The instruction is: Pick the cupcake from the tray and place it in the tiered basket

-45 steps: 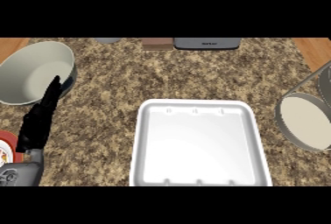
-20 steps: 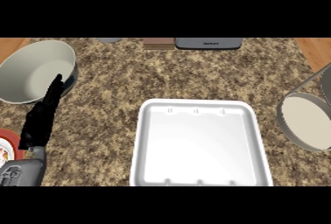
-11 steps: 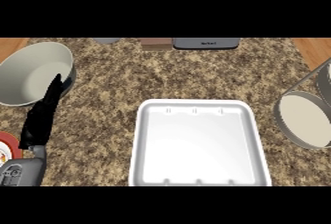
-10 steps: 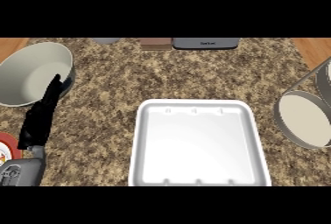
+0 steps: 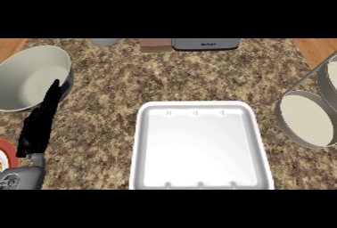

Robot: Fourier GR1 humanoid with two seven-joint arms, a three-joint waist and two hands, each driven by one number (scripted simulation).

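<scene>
The white tray (image 5: 151,147) lies in the middle of the speckled counter and its inside is bare; no cupcake shows anywhere in view. The tiered basket (image 5: 304,119) stands at the right edge, a pale round lower tier with a second tier (image 5: 329,73) above it, cut off by the frame. My left hand (image 5: 41,124) rests at the left of the tray, black fingers straight and pointing away from me, holding nothing, its tips near a large bowl. My right hand is out of view.
A large pale bowl (image 5: 30,78) sits at the far left. A red and white object (image 5: 5,152) peeks in at the left edge beside my wrist. A grey item (image 5: 105,42), a brown block (image 5: 155,44) and a dark appliance (image 5: 205,43) line the back edge.
</scene>
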